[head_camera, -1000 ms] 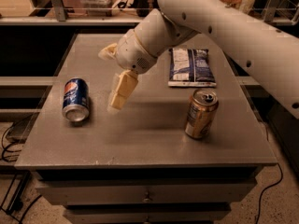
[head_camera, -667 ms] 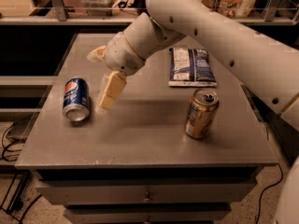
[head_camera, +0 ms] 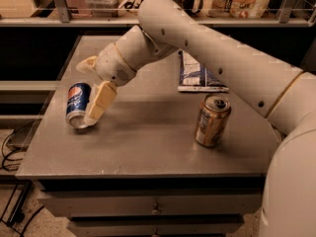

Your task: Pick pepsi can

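Observation:
The pepsi can (head_camera: 76, 102) is blue with a round red-white-blue logo. It lies on its side at the left of the grey table (head_camera: 148, 142), silver end towards me. My gripper (head_camera: 85, 94) is open right at the can. One cream finger (head_camera: 100, 101) runs down along the can's right side and appears to touch it. The other finger (head_camera: 86, 64) sits just behind the can's far end. The can rests on the table and is not lifted.
A gold can (head_camera: 212, 120) stands upright at the right of the table. A flat blue-white chip bag (head_camera: 197, 75) lies behind it. My arm spans the table from the right. The table's left edge is close to the pepsi can. Shelves stand behind.
My gripper has moved left and down across the table, from about a can's width right of the pepsi can to right against it. The cans and bag have not moved.

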`<state>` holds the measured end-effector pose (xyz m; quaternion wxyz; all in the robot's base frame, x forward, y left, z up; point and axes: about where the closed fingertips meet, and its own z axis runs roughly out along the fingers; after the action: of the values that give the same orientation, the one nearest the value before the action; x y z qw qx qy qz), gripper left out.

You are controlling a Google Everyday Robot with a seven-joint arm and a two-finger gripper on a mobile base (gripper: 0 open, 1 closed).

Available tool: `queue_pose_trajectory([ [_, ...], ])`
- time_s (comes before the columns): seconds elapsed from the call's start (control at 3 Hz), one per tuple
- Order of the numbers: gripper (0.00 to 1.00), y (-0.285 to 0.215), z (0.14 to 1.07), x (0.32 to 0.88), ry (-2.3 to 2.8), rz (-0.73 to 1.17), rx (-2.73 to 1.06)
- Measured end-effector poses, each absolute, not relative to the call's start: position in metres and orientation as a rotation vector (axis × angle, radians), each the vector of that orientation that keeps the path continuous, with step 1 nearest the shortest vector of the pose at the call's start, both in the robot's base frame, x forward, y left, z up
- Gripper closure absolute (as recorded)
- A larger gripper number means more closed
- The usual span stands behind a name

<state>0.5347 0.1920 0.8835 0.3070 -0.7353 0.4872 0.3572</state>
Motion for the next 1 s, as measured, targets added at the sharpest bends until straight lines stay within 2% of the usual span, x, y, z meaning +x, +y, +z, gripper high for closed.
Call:
queue_pose_trajectory([
  [0.67, 0.00, 0.215, 0.860, 0.535, 1.285, 1.063, -1.888],
  [1.0, 0.17, 0.219, 0.852, 0.531, 1.301, 1.090, -1.870],
])
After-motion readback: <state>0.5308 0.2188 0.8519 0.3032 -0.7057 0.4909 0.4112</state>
